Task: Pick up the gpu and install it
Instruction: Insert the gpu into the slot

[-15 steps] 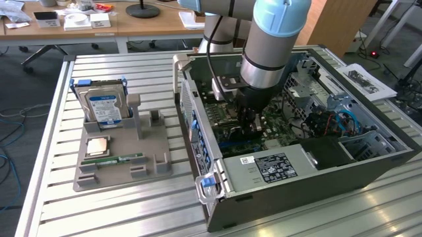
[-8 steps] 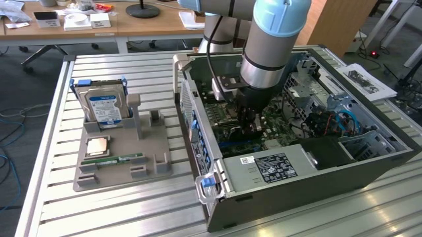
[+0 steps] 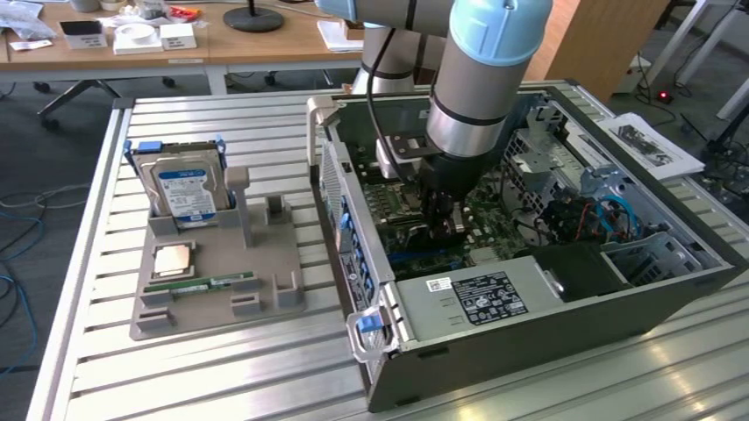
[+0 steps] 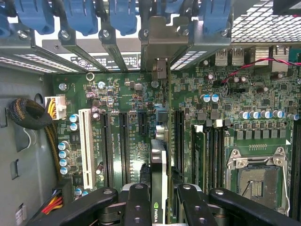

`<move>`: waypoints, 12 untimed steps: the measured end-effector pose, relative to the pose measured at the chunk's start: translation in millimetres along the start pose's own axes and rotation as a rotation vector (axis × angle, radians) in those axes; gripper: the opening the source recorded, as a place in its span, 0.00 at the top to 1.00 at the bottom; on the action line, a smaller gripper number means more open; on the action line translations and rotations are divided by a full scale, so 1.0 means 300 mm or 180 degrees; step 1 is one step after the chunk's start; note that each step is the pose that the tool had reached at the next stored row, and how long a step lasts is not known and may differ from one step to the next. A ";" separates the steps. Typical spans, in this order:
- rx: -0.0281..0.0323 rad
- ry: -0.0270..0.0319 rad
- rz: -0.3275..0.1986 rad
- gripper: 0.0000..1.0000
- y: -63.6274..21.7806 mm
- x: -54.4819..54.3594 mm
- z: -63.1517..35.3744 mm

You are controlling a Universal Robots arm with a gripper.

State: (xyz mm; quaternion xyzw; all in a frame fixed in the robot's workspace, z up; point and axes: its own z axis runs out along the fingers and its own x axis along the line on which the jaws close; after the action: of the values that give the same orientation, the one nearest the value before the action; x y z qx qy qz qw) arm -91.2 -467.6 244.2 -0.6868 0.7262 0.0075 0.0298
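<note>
- One slatted metal table (image 3: 210, 368) carries everything.
- One open computer case (image 3: 562, 324) lies on its side at the exterior view's right, its inside facing up.
- One arm (image 3: 480, 79) reaches straight down into the case.
- One grey holder (image 3: 199, 307) sits on the table beside the case, at the exterior view's left.
- One green motherboard (image 4: 136, 94) covers the case floor, with long expansion slots and an empty processor socket (image 4: 257, 181).
- One hard drive (image 3: 188, 189) stands upright in the holder.
- One gpu (image 4: 159, 160) stands on edge over the motherboard, in line with a slot, its metal end at the case's rear wall. I cannot tell whether it is seated.
- One gripper (image 4: 162, 190) is narrowed onto the gpu, with black fingers (image 4: 139, 202) pressing either face.
- One memory stick (image 3: 217, 284) lies flat in the holder.
</note>
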 end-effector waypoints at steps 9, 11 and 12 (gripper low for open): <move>0.0001 -0.0003 0.0002 0.73 0.001 0.000 0.001; 0.0000 -0.0001 0.0001 0.67 0.000 0.000 0.000; 0.0000 0.0000 0.0000 0.60 0.000 0.000 0.000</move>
State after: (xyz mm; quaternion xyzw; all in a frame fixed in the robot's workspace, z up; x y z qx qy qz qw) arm -91.3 -467.6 244.2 -0.6867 0.7262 0.0076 0.0298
